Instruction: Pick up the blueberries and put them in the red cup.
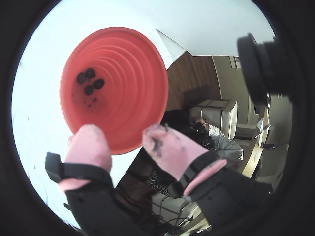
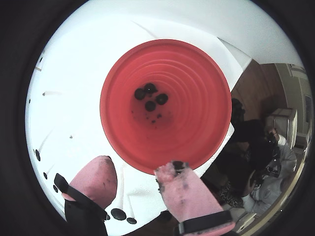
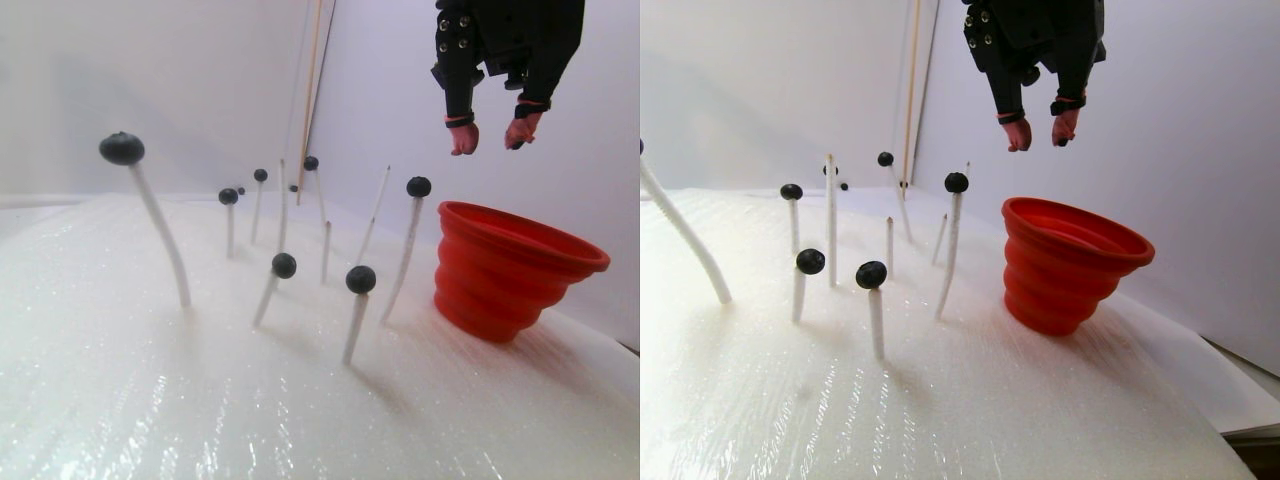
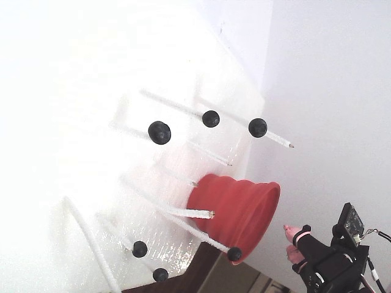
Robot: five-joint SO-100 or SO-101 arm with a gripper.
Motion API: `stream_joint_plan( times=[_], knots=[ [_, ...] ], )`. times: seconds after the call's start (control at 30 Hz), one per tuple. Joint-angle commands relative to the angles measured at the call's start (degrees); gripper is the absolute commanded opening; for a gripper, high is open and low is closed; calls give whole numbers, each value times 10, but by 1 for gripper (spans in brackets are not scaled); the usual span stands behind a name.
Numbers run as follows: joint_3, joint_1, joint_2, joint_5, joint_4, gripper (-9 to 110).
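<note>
The pink-tipped pincer (image 2: 135, 177) hangs above the red cup (image 2: 197, 88) with its fingers apart and holding nothing, though a dark smear or berry sits by the tip of one finger (image 2: 179, 182). Four blueberries (image 2: 150, 97) lie in the cup's bottom, while others (image 3: 361, 279) sit atop thin white rods (image 3: 352, 328) on the white bench (image 3: 200, 400) beside the cup

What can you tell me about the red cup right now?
The red cup is ribbed and plastic-looking, with stepped rings widening from a narrow base to a broad rim. It stands upright on the white surface, slightly tilted. Four blueberries lie clustered at its bottom beside dark specks. The gripper hangs open above it, not touching.
</note>
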Motion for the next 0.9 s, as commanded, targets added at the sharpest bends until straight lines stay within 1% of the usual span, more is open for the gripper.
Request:
stream_joint_plan(
  times=[0.0, 0.23, 0.87],
  knots=[
    [-5, 0, 77, 7, 26, 16],
    [17, -20, 127, 19, 68, 15],
    [106, -50, 233, 34, 124, 15]
  ],
)
